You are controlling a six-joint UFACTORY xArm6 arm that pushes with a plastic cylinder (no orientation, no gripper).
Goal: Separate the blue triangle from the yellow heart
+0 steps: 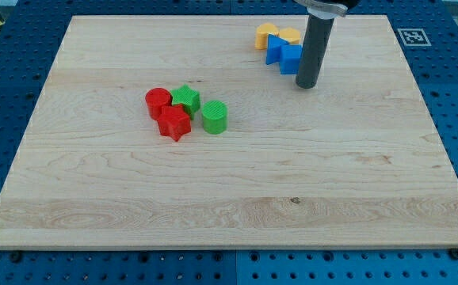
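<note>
Beside blue triangle (275,49), my tip (306,85)

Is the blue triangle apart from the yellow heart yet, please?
Not yet: the blue triangle touches the yellow heart. My tip is to their right.

Two yellow blocks (276,36), two blue blocks (284,53), red pair (166,112), green pair (200,108) (pale wood-grain board (94,190)).

My tip (307,84) stands just right of the blue block (291,58), hemmed on its left by the blue triangle (274,48) and yellow heart (268,34). The red and green cluster (185,112) blocks centre-left. Board (332,182) open rightward and across the lower frame.
</note>
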